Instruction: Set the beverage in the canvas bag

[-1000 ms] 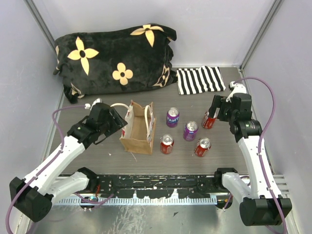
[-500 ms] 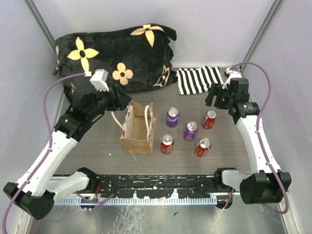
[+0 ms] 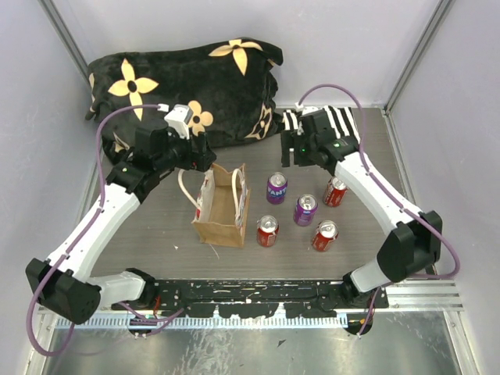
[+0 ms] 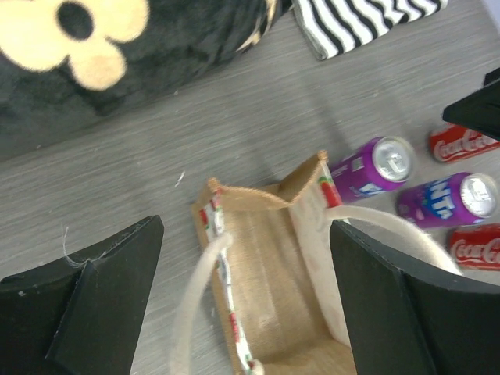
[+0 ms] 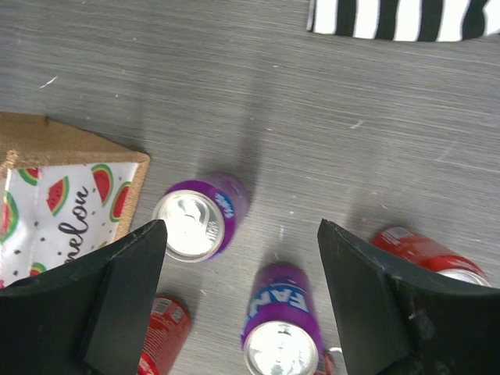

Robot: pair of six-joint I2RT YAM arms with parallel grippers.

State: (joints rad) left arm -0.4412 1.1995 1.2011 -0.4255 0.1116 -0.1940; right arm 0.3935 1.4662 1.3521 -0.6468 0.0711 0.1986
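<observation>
The canvas bag (image 3: 221, 205) stands open left of centre, tan with cream handles and watermelon side panels. Several beverage cans stand to its right: two purple (image 3: 276, 187) (image 3: 305, 209) and three red (image 3: 336, 191) (image 3: 267, 230) (image 3: 324, 235). My left gripper (image 3: 201, 160) is open and empty above the bag's far end; in the left wrist view (image 4: 244, 226) the bag's empty inside (image 4: 273, 273) shows between its fingers. My right gripper (image 3: 291, 152) is open and empty above the purple cans (image 5: 195, 219) (image 5: 283, 320), as the right wrist view (image 5: 242, 226) shows.
A black flowered cushion (image 3: 183, 90) lies across the back left. A black-and-white striped cloth (image 3: 320, 127) lies at the back right, just behind my right gripper. Grey walls close in the sides and back.
My left gripper has swung up and back from the bag's left side to above its far end. My right gripper has moved left from the right-hand red can to above the purple cans.
</observation>
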